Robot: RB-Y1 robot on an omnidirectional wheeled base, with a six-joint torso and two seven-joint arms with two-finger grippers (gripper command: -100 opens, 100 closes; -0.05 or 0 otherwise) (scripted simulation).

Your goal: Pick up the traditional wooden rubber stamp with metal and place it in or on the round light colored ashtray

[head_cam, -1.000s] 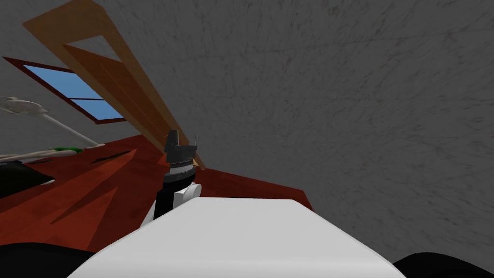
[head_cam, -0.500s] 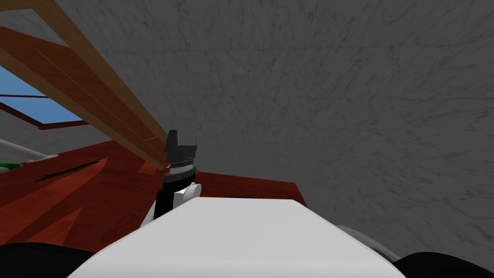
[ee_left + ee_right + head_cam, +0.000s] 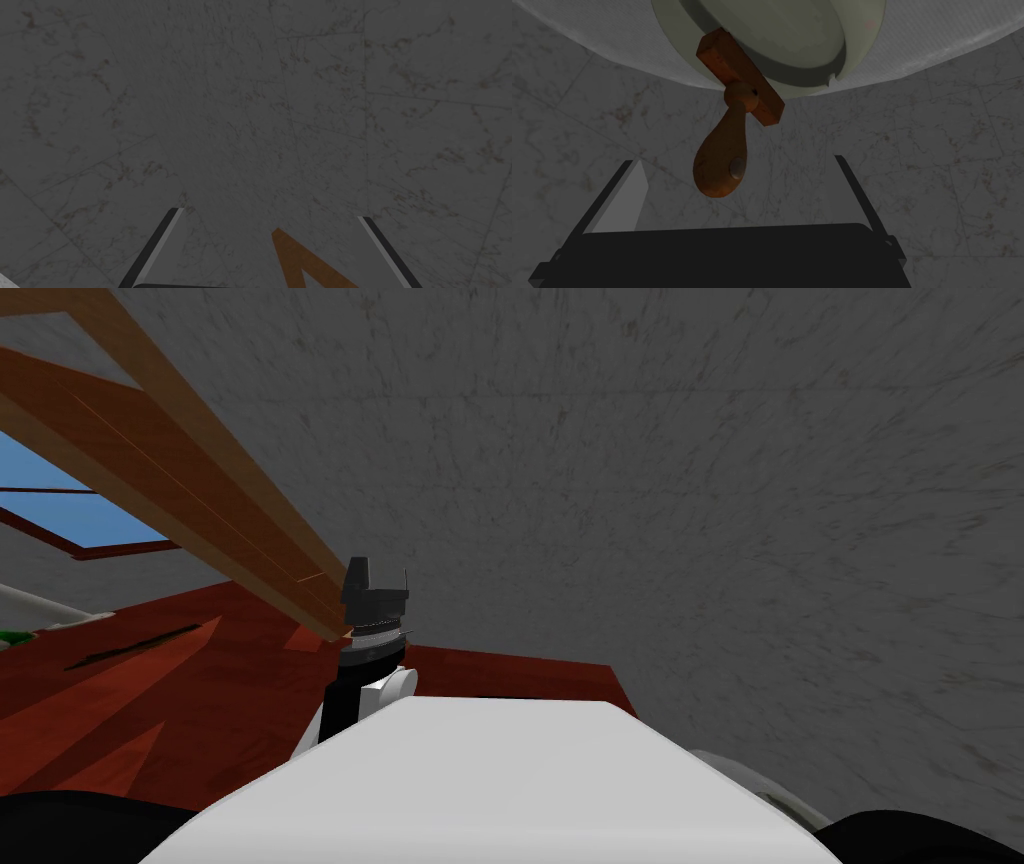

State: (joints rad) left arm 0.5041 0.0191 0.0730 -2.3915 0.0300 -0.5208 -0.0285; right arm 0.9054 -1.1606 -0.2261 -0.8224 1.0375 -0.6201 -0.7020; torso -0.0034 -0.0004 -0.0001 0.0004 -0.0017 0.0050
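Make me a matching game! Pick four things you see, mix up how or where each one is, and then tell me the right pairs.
Things:
1. brown wooden stamp with a rounded handle
2. round pale green ashtray
3. right gripper
4. window

How or where:
a. blue glass in a dark red frame
b. open, fingers on either side of the stamp's handle, not touching it
c. sits on a white surface
d. base leans on the ashtray's rim

Pairs: 1-d, 2-c, 3-b, 4-a
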